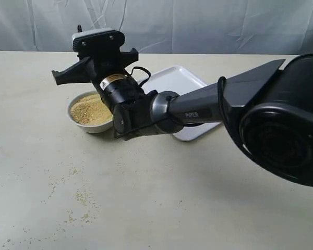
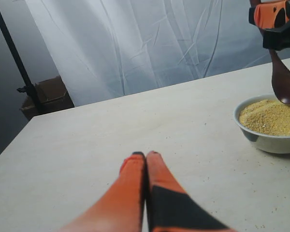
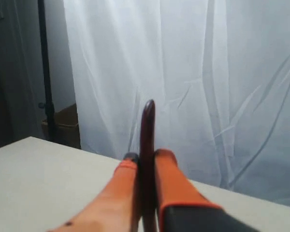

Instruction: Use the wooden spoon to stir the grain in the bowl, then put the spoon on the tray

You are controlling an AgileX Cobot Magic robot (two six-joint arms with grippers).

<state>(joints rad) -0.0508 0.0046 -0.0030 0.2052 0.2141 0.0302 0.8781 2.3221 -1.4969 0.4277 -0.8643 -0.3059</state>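
The white bowl (image 1: 78, 121) (image 2: 266, 141) holds a mound of yellow-tan grain (image 1: 89, 110) (image 2: 270, 117). My right gripper (image 3: 146, 155) (image 2: 274, 14) is shut on the handle of the dark wooden spoon (image 3: 148, 130) (image 2: 284, 83). The spoon hangs scoop-down over the bowl, its tip right at the grain's surface. In the exterior view the right wrist housing (image 1: 96, 52) hides the fingers and most of the spoon. The white tray (image 1: 173, 79) lies behind and to the right of the bowl. My left gripper (image 2: 146, 154) is shut and empty, high over bare table away from the bowl.
The right arm (image 1: 198, 109) stretches from the right across the tray's front part to the bowl. Loose greenish-yellow specks (image 1: 81, 198) lie scattered on the table in front of the bowl. A white curtain (image 1: 198, 23) hangs behind the table.
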